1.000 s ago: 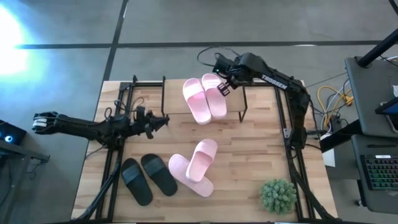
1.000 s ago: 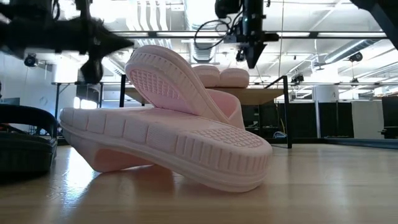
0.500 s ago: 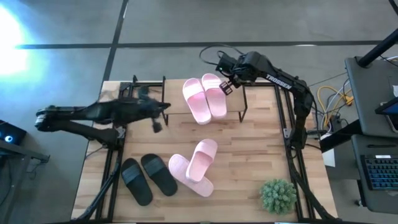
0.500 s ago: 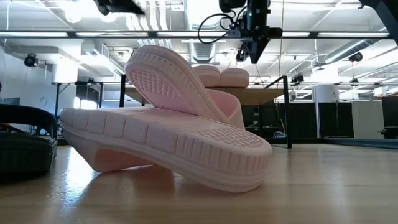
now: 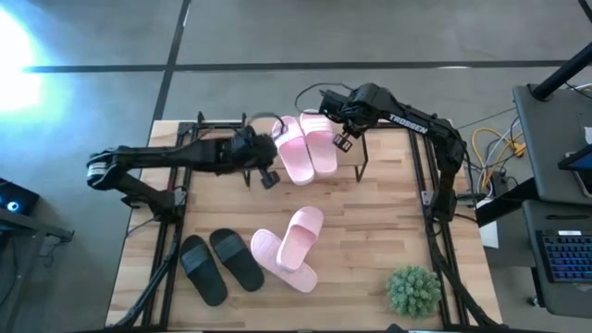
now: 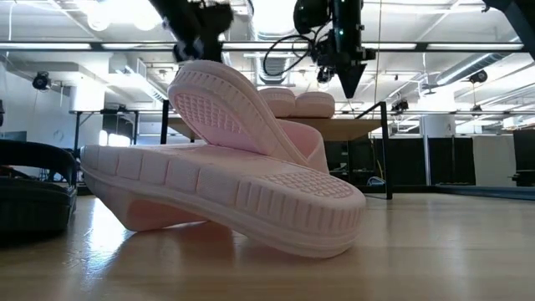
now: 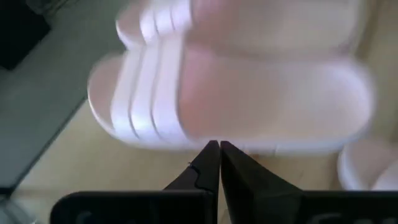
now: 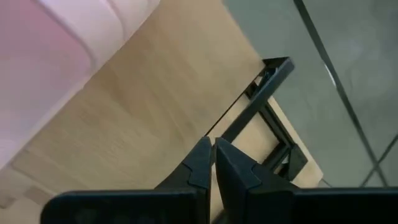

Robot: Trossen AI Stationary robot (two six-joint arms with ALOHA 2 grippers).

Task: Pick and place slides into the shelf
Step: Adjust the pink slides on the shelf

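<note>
Two pink slides (image 5: 307, 148) lie side by side on the shelf (image 5: 370, 139); a second pink pair (image 5: 289, 245) sits stacked mid-table, and the black pair (image 5: 220, 265) lies near the front left. Left gripper (image 5: 268, 176), jaws clenched and empty, hangs at the shelved pair's left edge; right gripper (image 5: 340, 141), likewise clenched and empty, hangs at its right. Either must likely open before descending on the stacked pair, whose tilt could let the upper slide slip. Green plant ball (image 5: 413, 290) stands well apart.
</note>
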